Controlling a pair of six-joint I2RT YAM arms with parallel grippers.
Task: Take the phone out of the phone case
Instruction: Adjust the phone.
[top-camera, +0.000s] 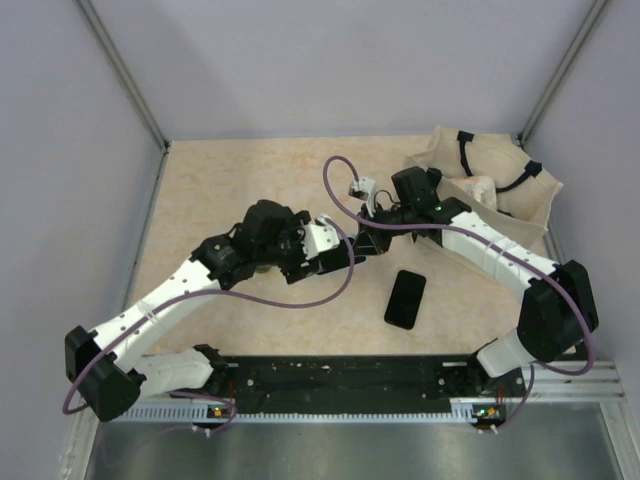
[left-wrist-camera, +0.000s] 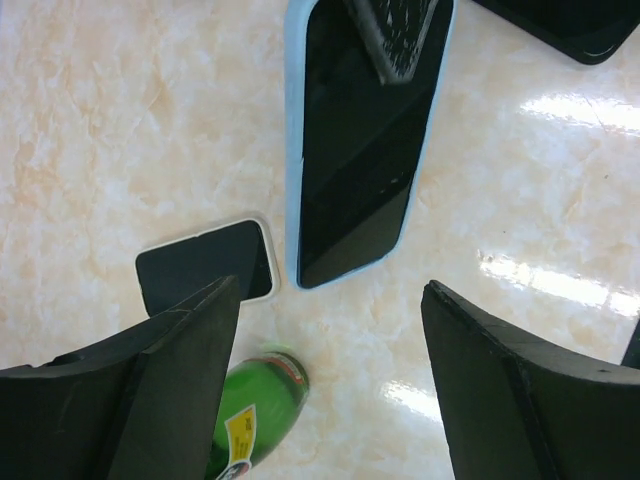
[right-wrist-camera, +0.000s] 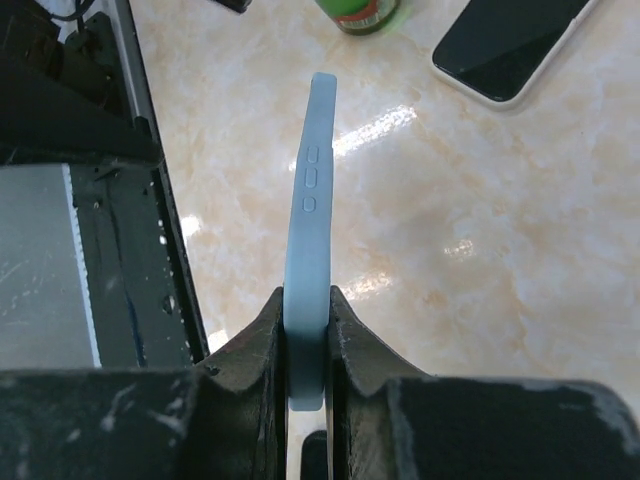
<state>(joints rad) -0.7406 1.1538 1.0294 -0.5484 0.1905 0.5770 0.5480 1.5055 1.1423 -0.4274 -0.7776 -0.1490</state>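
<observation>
A light blue phone case (left-wrist-camera: 296, 150) hangs above the table with the phone's dark screen (left-wrist-camera: 355, 150) still set inside its rim. My right gripper (right-wrist-camera: 307, 300) is shut on the case (right-wrist-camera: 310, 200), seen edge-on with its side buttons showing. One of its fingers (left-wrist-camera: 395, 40) crosses the top of the screen in the left wrist view. My left gripper (left-wrist-camera: 330, 292) stands open just short of the case's lower end, with nothing between its fingers. From above, the two grippers (top-camera: 335, 258) (top-camera: 372, 218) nearly meet at mid-table, and the case is hard to make out there.
A second phone with a white rim (left-wrist-camera: 205, 265) lies flat beside the left finger, next to a green bottle (left-wrist-camera: 255, 405). A black phone (top-camera: 405, 298) lies nearer the front. A beige bag (top-camera: 490, 190) sits at the back right. The black rail (top-camera: 340, 375) runs along the near edge.
</observation>
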